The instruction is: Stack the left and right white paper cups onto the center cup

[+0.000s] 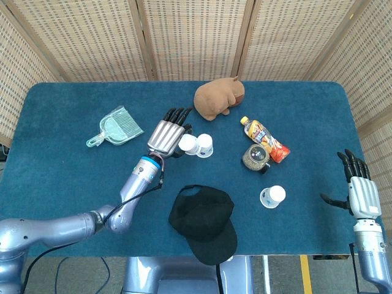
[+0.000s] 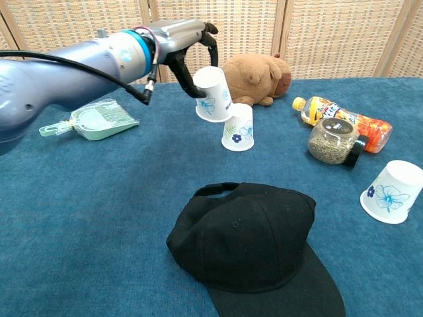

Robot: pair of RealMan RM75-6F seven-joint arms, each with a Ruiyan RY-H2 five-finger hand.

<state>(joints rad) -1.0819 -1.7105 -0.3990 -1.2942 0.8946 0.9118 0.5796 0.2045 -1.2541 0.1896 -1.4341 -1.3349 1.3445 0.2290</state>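
Nearest you lies the black cap (image 2: 254, 247), clear of the work. Off to your right, the right hand (image 1: 360, 193) hangs over the table edge, fingers spread and holding nothing, with the right cup (image 2: 392, 191) upside down on the cloth, waiting its turn. Further in, your left hand (image 1: 166, 133) grips the left cup (image 2: 212, 94) — mouth down and tilted, raised just beside and above the center cup (image 2: 238, 127), apparently so the mouth can drop over that upturned base. Level it and line it up before lowering. Behind sits the plush toy (image 2: 256, 79), to the right the bottle (image 2: 342, 119) and jar (image 2: 334, 140) — keep your wrist off them.
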